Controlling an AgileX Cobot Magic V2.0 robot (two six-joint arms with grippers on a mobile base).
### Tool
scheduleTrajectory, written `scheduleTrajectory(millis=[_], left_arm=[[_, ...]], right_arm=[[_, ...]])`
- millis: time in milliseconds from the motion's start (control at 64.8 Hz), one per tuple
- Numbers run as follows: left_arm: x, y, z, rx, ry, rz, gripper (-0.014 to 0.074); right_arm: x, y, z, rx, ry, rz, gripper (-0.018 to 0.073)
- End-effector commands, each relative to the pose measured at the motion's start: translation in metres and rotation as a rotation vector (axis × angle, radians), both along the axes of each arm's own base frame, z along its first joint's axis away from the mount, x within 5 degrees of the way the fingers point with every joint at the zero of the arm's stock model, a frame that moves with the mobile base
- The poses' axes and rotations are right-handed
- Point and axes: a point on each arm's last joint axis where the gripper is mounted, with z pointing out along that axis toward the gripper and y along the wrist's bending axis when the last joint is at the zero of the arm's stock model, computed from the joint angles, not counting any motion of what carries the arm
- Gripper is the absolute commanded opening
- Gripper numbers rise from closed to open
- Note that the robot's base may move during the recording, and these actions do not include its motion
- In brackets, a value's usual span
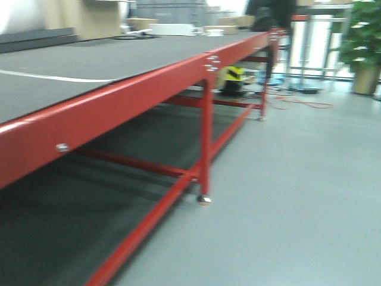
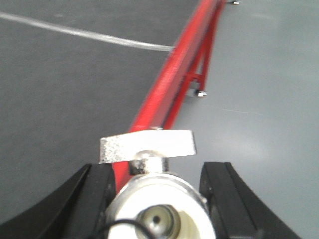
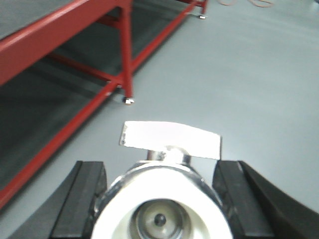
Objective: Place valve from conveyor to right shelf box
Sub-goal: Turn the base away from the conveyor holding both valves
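The conveyor (image 1: 89, 65) is a wide dark grey belt with a white line across it, edged here by a red metal rail (image 1: 119, 101). My left gripper (image 2: 158, 199) is shut on a silver valve (image 2: 159, 204) with a flat T-handle (image 2: 147, 146), held above the belt's edge (image 2: 60, 89). My right gripper (image 3: 162, 204) is shut on a second silver valve (image 3: 162, 209) with a flat handle (image 3: 172, 139), held above the grey floor (image 3: 239, 74). Neither gripper shows in the front view. The right shelf box is out of view.
The red frame's leg (image 1: 206, 137) and lower crossbars stand beside the grey floor (image 1: 297, 196). A yellow-black object (image 1: 233, 77) sits under the far end. Orange cables (image 1: 303, 101) lie on the floor. A potted plant (image 1: 363, 42) stands at the far right.
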Motion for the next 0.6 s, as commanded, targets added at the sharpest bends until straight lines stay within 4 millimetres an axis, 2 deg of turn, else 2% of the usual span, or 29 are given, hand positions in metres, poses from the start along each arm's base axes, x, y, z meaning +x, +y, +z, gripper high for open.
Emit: scheduleTrajectory(millis=[0, 587], left_arm=[[-0.0015, -0.0013, 0.0070, -0.006, -0.065, -0.007, -0.0111], [-0.0015, -0.0013, 0.0070, -0.006, -0.065, -0.007, -0.0111]], right_arm=[[-0.0010, -0.0013, 0.0095, 0.000, -0.087, -0.010, -0.0153], [-0.0010, -0.0013, 0.0095, 0.000, -0.087, -0.010, -0.0153]])
